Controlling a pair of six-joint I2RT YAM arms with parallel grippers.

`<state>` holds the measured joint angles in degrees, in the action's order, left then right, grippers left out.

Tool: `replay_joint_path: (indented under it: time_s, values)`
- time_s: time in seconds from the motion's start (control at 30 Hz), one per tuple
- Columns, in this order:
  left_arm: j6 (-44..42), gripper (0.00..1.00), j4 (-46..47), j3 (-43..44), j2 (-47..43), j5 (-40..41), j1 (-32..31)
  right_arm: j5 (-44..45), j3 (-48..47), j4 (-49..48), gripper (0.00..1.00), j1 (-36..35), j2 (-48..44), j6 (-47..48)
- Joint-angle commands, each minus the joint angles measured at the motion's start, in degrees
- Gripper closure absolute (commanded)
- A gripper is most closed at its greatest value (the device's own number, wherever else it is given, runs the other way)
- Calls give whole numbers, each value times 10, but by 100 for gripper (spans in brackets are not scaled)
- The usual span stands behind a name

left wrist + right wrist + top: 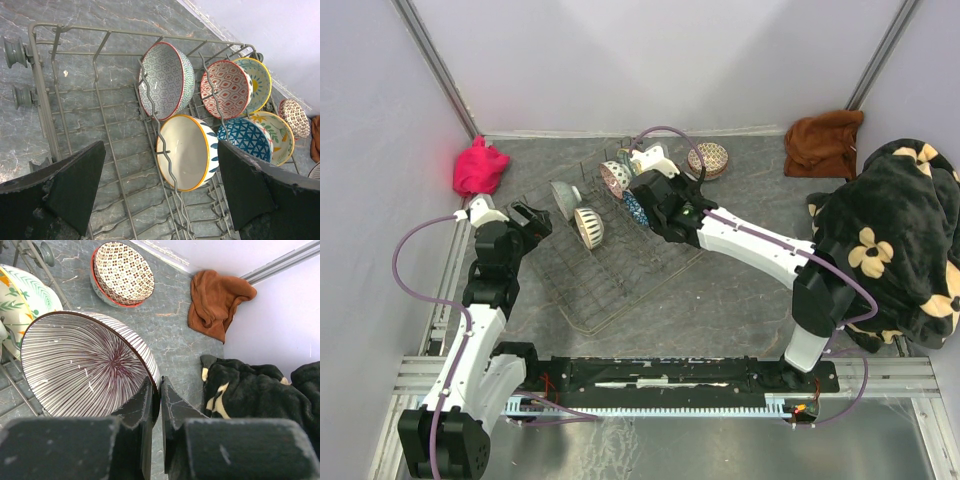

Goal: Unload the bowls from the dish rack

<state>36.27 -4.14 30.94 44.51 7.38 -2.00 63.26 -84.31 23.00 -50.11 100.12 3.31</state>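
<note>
Two robot arms rise from the bottom edge of the overhead view and reach up the frame toward the dish rack (610, 295). The rack is a dark wire grid with rows of upright tines, lying in the middle of a grey marbled table (750, 310). It sits turned at an angle, one corner pointing down the frame toward the arm bases. From above its sides look about equal, so its long axis cannot be told.

The left gripper (528, 220) hovers at the rack's left edge, its black fingers (65, 190) spread wide with nothing between them. Beyond them, in the left wrist view, the bowls stand on edge between the tines. Nearest is a yellow-rimmed bowl (182, 152) with a plain white inside. Above it is a red-rimmed bowl (167, 80) with a green lattice pattern. To the right are a blue triangle bowl (245, 140) and a red diamond bowl (227, 89).

The right gripper (156, 387), at the rack's upper right, is pinching the rim of a striped bowl (85, 365). That bowl is tipped on edge with its mouth toward the wrist camera, fine dark lines fanning out from its centre.

Farther up the frame, a small stack of patterned bowls (708, 160) rests on the table outside the rack. At the far wall lie a pink cloth (480, 168) at upper left and a brown cloth (823, 142) at upper right. A black flowered blanket (900, 240) fills the right edge.
</note>
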Motion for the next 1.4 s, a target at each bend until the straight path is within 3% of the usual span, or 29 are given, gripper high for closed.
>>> replay_joint_path:
  time_s: [0.0,0.17,0.4,0.63,0.87,1.37]
  values:
    - [14,1,23,3,-5,8,-2,-2,-15,-33,99,6,-38,-2]
    - [14,1,23,4,-6,7,-1,-57,-25,-14,99,27,-45,-20]
    - [15,1,18,6,-11,6,-1,-246,-94,36,99,122,-33,-71]
    - [17,1,15,7,-15,5,-1,-406,-222,97,99,224,51,-113]
    - [19,1,18,7,-17,-3,-1,-547,-415,187,99,312,177,-171]
    - [17,1,27,6,-8,3,-1,-621,-448,151,99,397,265,-255]
